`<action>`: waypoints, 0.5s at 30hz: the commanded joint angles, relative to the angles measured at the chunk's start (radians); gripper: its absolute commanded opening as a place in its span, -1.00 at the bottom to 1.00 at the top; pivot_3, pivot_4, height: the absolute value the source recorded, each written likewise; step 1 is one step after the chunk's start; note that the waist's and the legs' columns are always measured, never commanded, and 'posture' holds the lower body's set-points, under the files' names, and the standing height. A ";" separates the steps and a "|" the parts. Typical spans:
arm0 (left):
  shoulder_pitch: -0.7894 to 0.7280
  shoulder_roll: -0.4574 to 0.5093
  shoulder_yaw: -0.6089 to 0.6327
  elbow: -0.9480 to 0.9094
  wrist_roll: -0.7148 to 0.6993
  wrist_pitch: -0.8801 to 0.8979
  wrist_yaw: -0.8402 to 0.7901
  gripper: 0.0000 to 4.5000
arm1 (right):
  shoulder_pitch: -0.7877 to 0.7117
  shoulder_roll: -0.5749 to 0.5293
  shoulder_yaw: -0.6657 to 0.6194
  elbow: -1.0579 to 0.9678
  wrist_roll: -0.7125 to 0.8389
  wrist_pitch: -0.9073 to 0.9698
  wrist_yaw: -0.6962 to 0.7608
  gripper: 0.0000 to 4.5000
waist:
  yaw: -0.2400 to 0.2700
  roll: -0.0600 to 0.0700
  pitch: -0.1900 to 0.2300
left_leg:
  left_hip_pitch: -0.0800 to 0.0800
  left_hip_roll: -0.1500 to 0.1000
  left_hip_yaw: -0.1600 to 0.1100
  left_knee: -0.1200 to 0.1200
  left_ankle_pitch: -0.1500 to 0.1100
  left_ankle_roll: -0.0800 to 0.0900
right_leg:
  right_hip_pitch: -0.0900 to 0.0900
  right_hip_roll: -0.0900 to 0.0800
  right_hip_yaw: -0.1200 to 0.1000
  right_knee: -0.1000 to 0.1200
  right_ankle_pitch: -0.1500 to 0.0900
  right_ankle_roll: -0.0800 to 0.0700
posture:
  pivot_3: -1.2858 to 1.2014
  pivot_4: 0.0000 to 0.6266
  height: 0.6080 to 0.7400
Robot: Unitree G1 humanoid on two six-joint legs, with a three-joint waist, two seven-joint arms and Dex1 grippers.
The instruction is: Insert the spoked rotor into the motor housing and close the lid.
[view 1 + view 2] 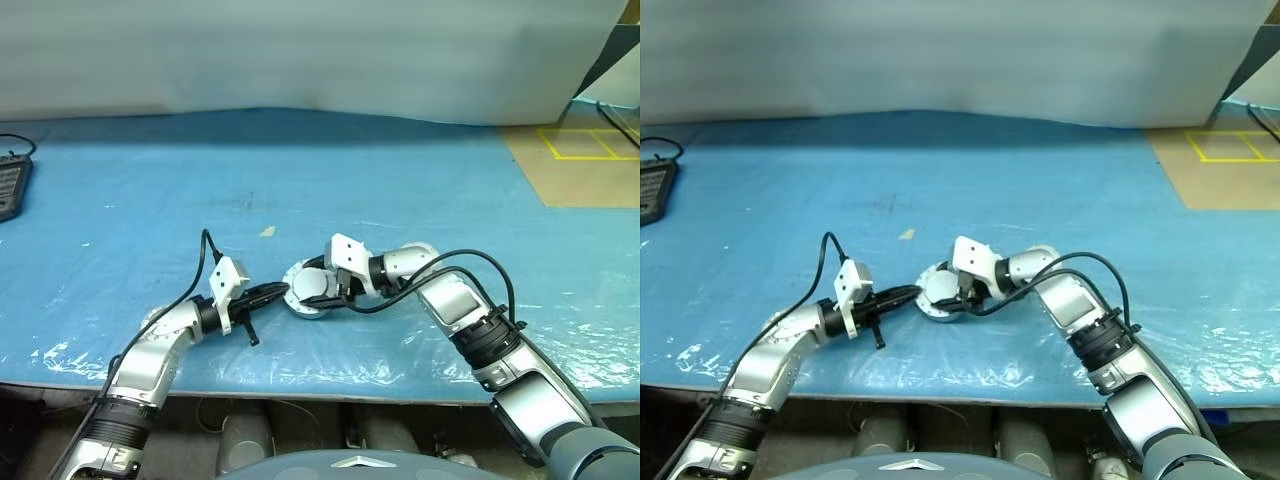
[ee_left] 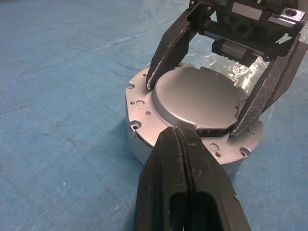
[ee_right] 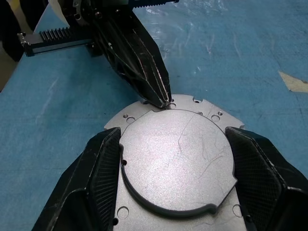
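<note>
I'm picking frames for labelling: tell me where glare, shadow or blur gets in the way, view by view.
Left wrist view: the lid has a soft sheen, detail readable; the left claw is close and soft. Right wrist view: the lid is evenly lit; the right claw fingers blur at the lower edge. Left eye view: glare on the plastic film near the table edge; the motor housing is small.

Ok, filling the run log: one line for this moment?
lid on motor housing | right tool spans lid edges | left tool shut, tip at lid rim
</note>
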 commanded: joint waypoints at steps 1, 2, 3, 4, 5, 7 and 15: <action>0.019 -0.001 -0.026 -0.039 0.010 0.056 0.020 -1.00 | 0.010 -0.020 -0.008 0.022 -0.024 0.024 -0.009 0.80 | 0.002 0.000 0.000 | 0.000 0.000 0.000 0.000 0.000 0.000 | -0.001 0.000 0.000 0.000 0.000 0.000 | 0.03 -0.52 1.00; 0.021 -0.002 -0.026 -0.059 0.002 0.072 0.025 -1.00 | 0.011 -0.017 -0.013 0.019 -0.028 0.012 -0.018 0.94 | 0.004 0.000 0.000 | 0.000 0.000 0.000 0.000 0.000 0.000 | -0.002 0.000 0.000 0.000 0.000 0.000 | 0.03 -0.52 1.00; 0.022 -0.002 -0.027 -0.079 -0.004 0.085 0.028 -1.00 | 0.011 -0.015 -0.019 0.016 -0.027 0.007 -0.023 0.98 | 0.004 0.000 0.000 | -0.001 0.000 0.000 0.000 0.000 0.000 | -0.003 0.000 0.000 -0.001 0.000 0.000 | 0.03 -0.52 1.00; 0.023 -0.002 -0.027 -0.099 -0.011 0.101 0.031 -1.00 | 0.010 -0.016 -0.025 0.009 -0.022 0.005 -0.020 0.98 | 0.004 0.000 0.000 | -0.002 0.000 0.001 0.000 0.000 0.000 | -0.003 0.000 0.000 -0.001 0.000 0.000 | 0.03 -0.52 1.00; 0.023 -0.003 -0.027 -0.115 -0.016 0.115 0.036 -1.00 | 0.010 -0.017 -0.032 -0.001 -0.014 0.010 -0.018 0.98 | 0.003 0.000 0.000 | -0.003 0.000 0.001 0.000 0.000 0.000 | -0.004 0.000 0.000 -0.002 0.000 0.000 | 0.03 -0.52 1.00; 0.022 -0.001 -0.027 -0.137 -0.021 0.138 0.043 -1.00 | 0.008 -0.021 -0.045 -0.022 0.001 0.026 -0.013 0.98 | 0.001 0.000 0.000 | -0.005 0.000 0.002 0.000 0.000 0.000 | -0.006 0.000 0.000 -0.002 0.001 -0.001 | 0.03 -0.52 1.00; 0.016 0.006 -0.021 -0.169 -0.032 0.185 0.050 -1.00 | 0.005 -0.048 -0.118 -0.141 0.096 0.107 0.013 0.98 | 0.001 -0.001 0.001 | -0.014 0.000 0.002 0.000 0.000 0.000 | -0.015 0.000 -0.001 -0.002 0.003 -0.006 | 0.03 -0.52 1.00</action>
